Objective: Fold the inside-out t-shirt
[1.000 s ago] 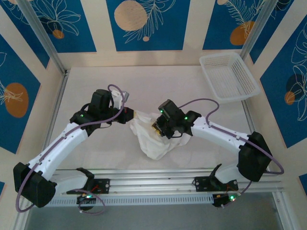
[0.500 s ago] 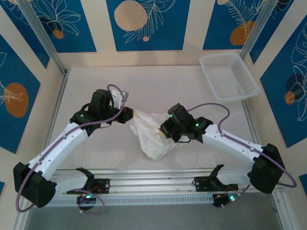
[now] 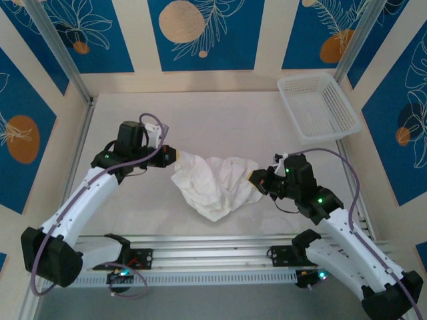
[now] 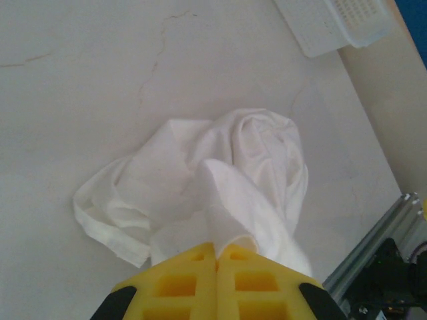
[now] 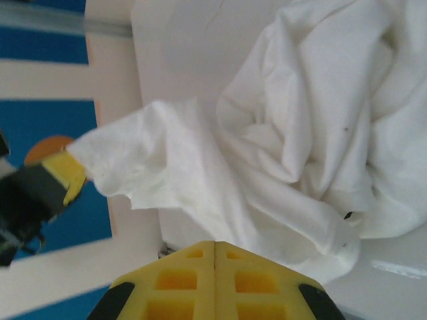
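**A:** Where was the shirt, and what did you have hold of?

**B:** The inside-out t-shirt [image 3: 215, 185] lay bunched in the middle of the table [image 3: 220, 117]. It was well apart from the basket [image 3: 319, 107] out at 1 o'clock. My left gripper [image 3: 172, 155] was pinched tight on a fold at the cloth's 9 o'clock end. My right gripper [image 3: 255, 180] was shut by its 3 o'clock end, pads together with no cloth between them.

**A:** Which way did it run?

**B:** In the top view its long axis ran roughly 9 to 3, with the right end dipping a little toward 4. A loose lobe sagged toward 6. I couldn't tell collar from hem in that crumple.

**A:** So how would you have spread it well?

**B:** I judged it best to grip the right end too, then draw my two grips apart evenly along that line and keep them level, so the bunch opened out. Thin cloth like that could slip the pads under a hard tug, so I'd have gone gently. I'd also have checked which edges I held before folding.
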Tool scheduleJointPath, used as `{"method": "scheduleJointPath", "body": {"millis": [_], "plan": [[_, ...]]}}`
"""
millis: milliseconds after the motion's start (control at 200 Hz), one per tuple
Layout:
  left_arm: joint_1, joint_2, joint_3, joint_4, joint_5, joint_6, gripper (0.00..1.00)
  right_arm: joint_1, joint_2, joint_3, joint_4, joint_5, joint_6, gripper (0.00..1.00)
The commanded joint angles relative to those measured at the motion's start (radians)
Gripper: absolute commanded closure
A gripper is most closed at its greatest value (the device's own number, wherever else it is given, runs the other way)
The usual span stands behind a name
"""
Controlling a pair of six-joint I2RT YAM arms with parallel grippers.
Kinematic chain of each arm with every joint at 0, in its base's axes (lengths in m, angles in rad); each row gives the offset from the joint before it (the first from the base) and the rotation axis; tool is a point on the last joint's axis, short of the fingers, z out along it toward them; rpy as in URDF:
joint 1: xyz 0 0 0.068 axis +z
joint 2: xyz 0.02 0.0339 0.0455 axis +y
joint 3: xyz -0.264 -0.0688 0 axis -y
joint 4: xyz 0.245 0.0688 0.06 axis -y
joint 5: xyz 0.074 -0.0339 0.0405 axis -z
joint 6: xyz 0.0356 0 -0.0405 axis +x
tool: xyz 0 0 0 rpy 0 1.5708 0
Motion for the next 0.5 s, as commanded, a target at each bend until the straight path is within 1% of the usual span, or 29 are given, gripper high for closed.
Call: {"method": "scheduleJointPath", "body": {"millis": [0,90,130,170,220,250,315,385,440,495], "plan": [[0.008,0.013,0.026,0.014,0.044,0.019,1.00,0.032,0.025,0.043,-0.028,-0.084,-0.168,1.00],[0.007,0.006,0.029,-0.002,0.022,0.033,1.00,0.100,0.047,0.055,-0.020,-0.030,-0.193,1.00],[0.007,0.005,0.028,-0.008,0.006,0.032,1.00,0.141,0.070,0.066,-0.009,0.009,-0.206,0.94],[0.008,0.005,0.029,-0.021,-0.033,0.025,1.00,0.185,0.106,0.086,-0.006,0.048,-0.228,0.90],[0.007,0.005,0.029,-0.049,-0.116,0.013,1.00,0.231,0.161,0.129,-0.036,0.123,-0.255,0.83],[0.007,0.002,0.027,-0.067,-0.166,0.014,1.00,0.254,0.197,0.155,-0.053,0.157,-0.276,0.80],[0.012,-0.012,0.020,-0.092,-0.292,0.029,1.00,0.284,0.274,0.213,-0.093,0.219,-0.309,0.79],[0.033,-0.035,-0.012,-0.080,-0.439,0.050,1.00,0.293,0.346,0.267,-0.126,0.238,-0.330,0.78],[0.077,-0.038,-0.039,-0.065,-0.544,0.060,0.99,0.296,0.392,0.301,-0.145,0.238,-0.341,0.78],[0.151,-0.017,-0.063,-0.054,-0.600,0.040,0.98,0.297,0.425,0.318,-0.165,0.255,-0.330,0.77]]}}
